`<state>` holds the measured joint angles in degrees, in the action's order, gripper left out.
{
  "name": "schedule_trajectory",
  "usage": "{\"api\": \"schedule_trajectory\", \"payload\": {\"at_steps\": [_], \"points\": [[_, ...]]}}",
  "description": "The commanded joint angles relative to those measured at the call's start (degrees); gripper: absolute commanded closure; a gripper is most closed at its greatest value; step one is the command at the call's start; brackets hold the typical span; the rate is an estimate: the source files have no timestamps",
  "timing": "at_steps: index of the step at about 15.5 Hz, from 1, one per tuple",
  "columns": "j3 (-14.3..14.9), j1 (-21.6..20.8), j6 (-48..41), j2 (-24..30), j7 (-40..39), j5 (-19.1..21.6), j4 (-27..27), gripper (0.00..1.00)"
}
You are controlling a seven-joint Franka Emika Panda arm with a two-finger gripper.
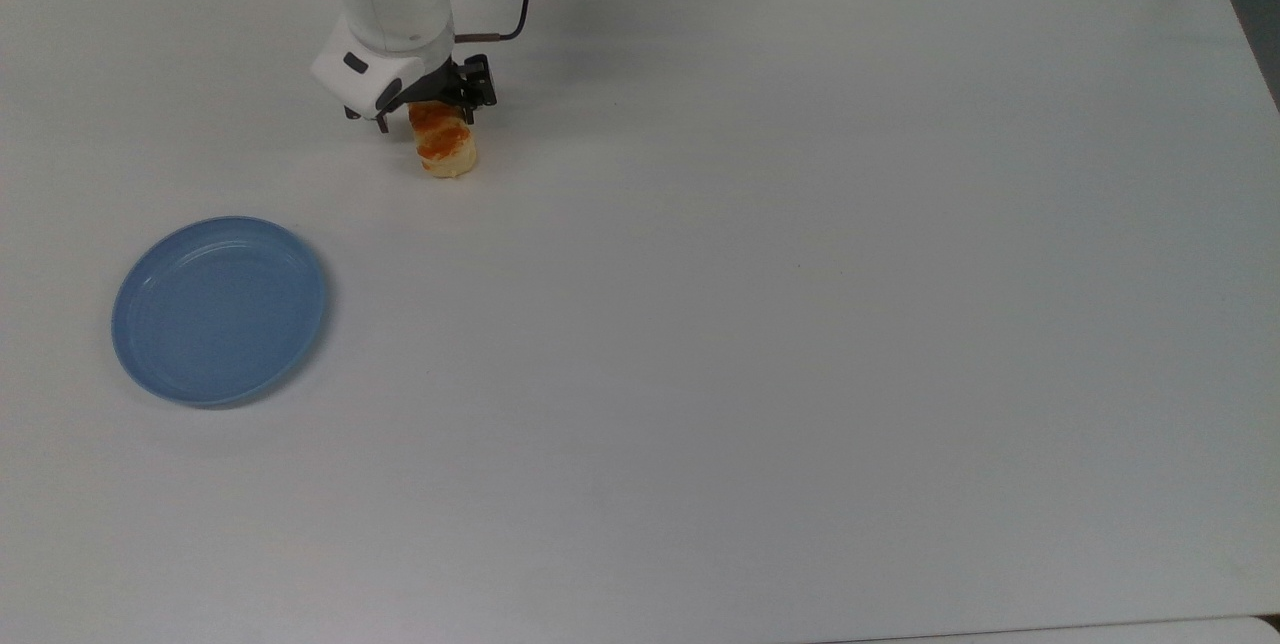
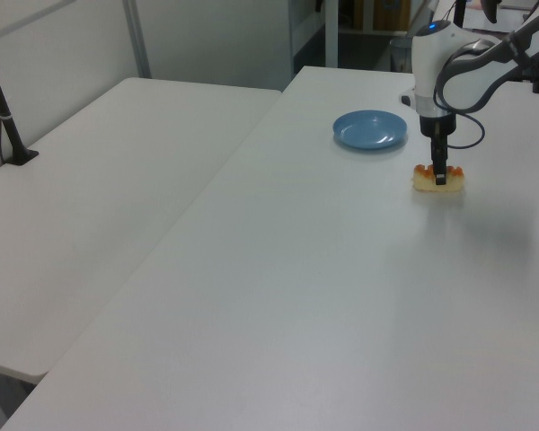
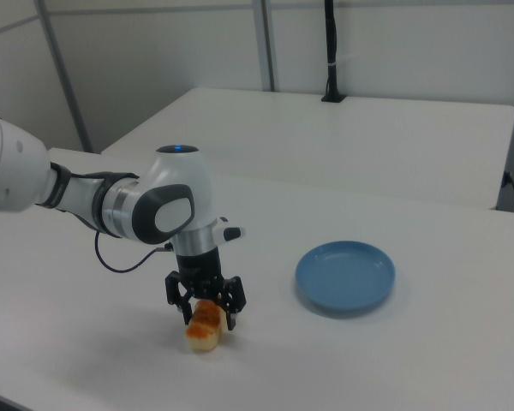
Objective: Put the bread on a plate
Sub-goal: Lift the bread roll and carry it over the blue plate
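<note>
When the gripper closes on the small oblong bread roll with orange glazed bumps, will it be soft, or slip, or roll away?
The small oblong bread roll with orange-brown glazed bumps looks soft, so it may dent under the open gripper that straddles it. It lies flat on the white table, so rolling seems unlikely. The glaze looks shiny, perhaps slightly slippery.

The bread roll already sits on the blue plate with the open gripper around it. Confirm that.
Not right: the bread roll lies on the white table, well apart from the blue plate, which holds nothing; the top view shows it. The rest stands: the gripper is open, its fingers either side of the roll.
</note>
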<state>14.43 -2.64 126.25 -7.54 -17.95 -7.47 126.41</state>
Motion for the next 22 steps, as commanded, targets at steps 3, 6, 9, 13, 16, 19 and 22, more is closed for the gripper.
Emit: {"api": "schedule_trajectory", "payload": {"at_steps": [3, 6, 9, 13, 16, 19, 22], "points": [[1.39, -2.28, 1.99, -0.98, 1.25, -0.35, 0.77, 0.51], [1.39, -2.19, 1.38, -0.19, 1.86, -0.18, -0.46, 0.63], [1.91, -1.58, 0.14, 0.60, 1.60, 0.00, -5.28, 0.63], [5.07, -0.44, 0.32, -4.13, 1.25, 0.18, -17.57, 0.62], [5.08, 2.02, 0.67, -11.07, 1.60, 2.71, -27.59, 0.58], [5.08, 3.69, 1.19, -17.57, 1.86, 4.83, -33.67, 0.56], [5.08, 5.01, 7.40, -22.24, 3.44, 6.15, -34.74, 0.53]]}}
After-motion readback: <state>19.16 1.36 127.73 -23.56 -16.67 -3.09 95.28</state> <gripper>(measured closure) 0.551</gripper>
